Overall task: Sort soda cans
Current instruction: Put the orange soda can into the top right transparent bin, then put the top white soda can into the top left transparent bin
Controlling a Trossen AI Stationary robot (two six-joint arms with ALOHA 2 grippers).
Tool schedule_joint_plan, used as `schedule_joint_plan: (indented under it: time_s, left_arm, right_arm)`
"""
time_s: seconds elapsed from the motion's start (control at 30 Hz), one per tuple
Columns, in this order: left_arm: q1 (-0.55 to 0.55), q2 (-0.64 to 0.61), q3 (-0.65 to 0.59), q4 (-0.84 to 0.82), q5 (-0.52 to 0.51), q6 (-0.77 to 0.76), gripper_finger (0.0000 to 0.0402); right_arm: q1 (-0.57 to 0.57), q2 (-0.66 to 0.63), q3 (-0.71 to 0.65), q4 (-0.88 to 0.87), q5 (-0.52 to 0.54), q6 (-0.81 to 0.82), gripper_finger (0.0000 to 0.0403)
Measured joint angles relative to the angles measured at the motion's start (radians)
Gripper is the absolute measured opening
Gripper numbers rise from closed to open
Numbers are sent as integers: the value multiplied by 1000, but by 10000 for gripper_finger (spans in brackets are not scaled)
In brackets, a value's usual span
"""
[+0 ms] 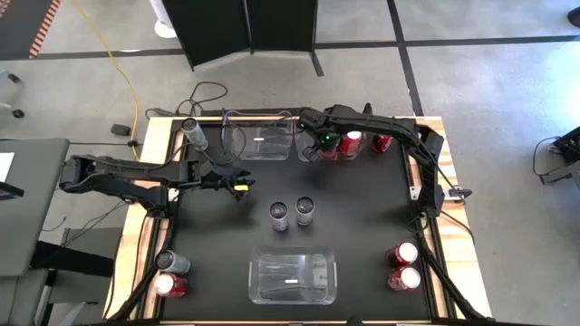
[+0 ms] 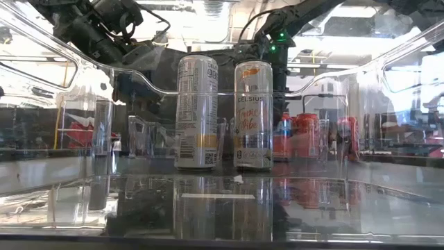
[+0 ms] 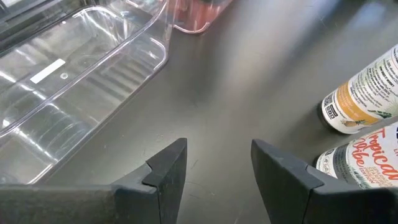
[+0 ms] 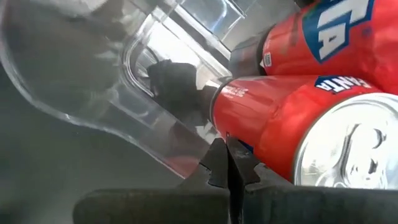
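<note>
Centre cans: we see two silver-grey cans (image 1: 292, 214) standing upright mid-bench, just right of and nearer than the left end effector (image 1: 239, 188), not touching it.
Far red cans: we count three red cans (image 1: 352, 142) at the far right, with the right end effector (image 1: 314, 142) at their left end.
Far bins: we find the far clear bin (image 1: 259, 138) empty; the red cans seem to sit in a second clear bin (image 4: 93, 112) beside it.
Near bin: we see the near clear bin (image 1: 292, 276) holding no cans.
Corner cans: two red ones (image 1: 405, 266) stand near right; a grey can (image 1: 172, 263) and a red can (image 1: 169, 284) near left; a grey one (image 1: 191, 129) far left.
Left end effector: we see its fingers (image 3: 163, 169) spread apart above bare bench, holding nothing.
Right end effector: we see its fingertips (image 4: 229, 163) closed together, empty, right against a red can.
</note>
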Motion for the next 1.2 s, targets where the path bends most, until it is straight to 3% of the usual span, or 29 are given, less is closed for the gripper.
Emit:
schedule_joint_plan:
  time_s: [0.23, 0.47, 0.6, 0.73, 0.9, 1.2]
  left_arm:
    - [0, -3, 8, 1, 1, -89, 174]
    - [27, -74, 92, -50, 1, -155, 174]
    - [90, -146, 217, -254, -14, -130, 174]
    - [188, -166, 339, -563, -145, -180, 181]
    - [327, -155, 435, -755, -176, -166, 223]
    - [510, -108, 499, -734, -206, -87, 333]
  right_arm:
    - [27, -34, 0, 33, -8, -7, 18]
    - [10, -131, 0, 78, -13, 6, 65]
    - [-6, -203, 0, 83, -13, -18, 90]
    - [-22, -268, 0, 112, -14, -18, 105]
    - [-26, -322, 0, 167, -13, -20, 117]
    - [20, -334, 0, 174, -14, -47, 177]
